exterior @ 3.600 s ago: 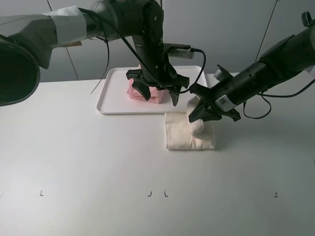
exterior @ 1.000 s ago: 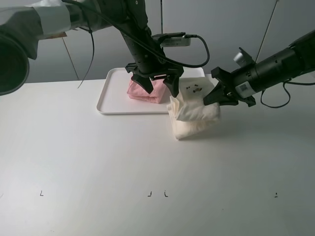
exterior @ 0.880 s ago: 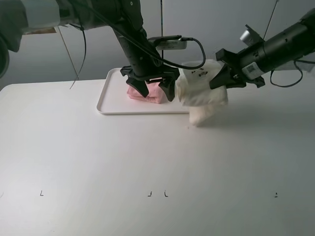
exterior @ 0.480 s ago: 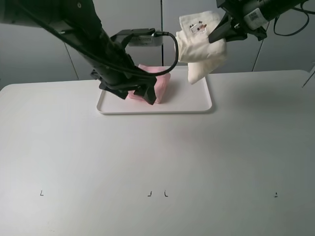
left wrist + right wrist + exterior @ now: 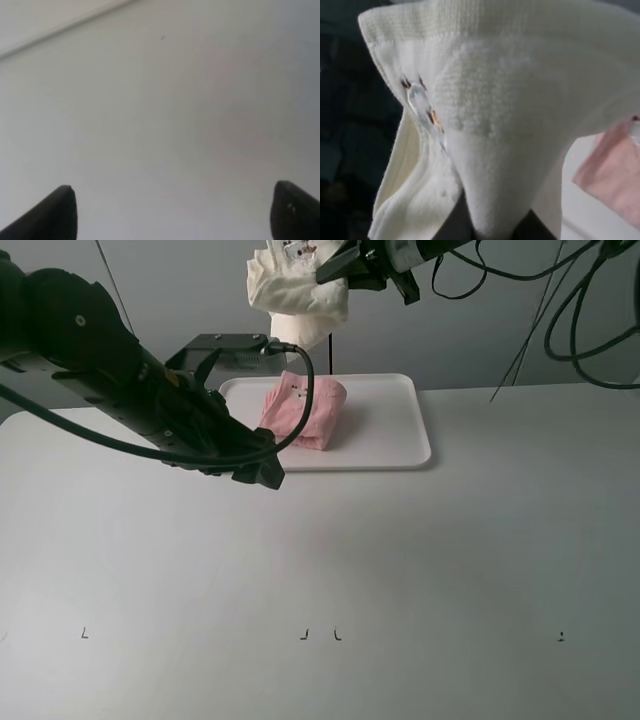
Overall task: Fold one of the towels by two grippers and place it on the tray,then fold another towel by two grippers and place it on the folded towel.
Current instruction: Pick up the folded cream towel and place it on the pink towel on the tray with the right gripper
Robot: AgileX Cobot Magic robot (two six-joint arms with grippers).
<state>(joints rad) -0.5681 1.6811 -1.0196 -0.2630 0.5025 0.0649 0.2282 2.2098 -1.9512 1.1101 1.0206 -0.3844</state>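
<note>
The pale pink towel (image 5: 303, 415) lies folded on the left part of the white tray (image 5: 418, 453); a corner of it (image 5: 615, 175) shows in the right wrist view. The cream towel (image 5: 295, 290) hangs bunched high in the air above the pink one. My right gripper (image 5: 345, 265) is shut on its right side. In the right wrist view the cream towel (image 5: 510, 125) fills the frame and hides most of the dark fingers (image 5: 457, 225). My left gripper (image 5: 258, 465) is low over the table, in front of and left of the tray, open and empty, with fingertips (image 5: 60, 215) spread wide.
The left arm (image 5: 110, 370) stretches across the table's left side, close to the tray's left end. Black cables (image 5: 590, 310) hang at the upper right. Small marks (image 5: 320, 635) dot the table near its front edge.
The right gripper has lifted the cream towel off the table, up and leftward to above the pink towel. The left gripper has pulled away from the tray, toward the front left.
</note>
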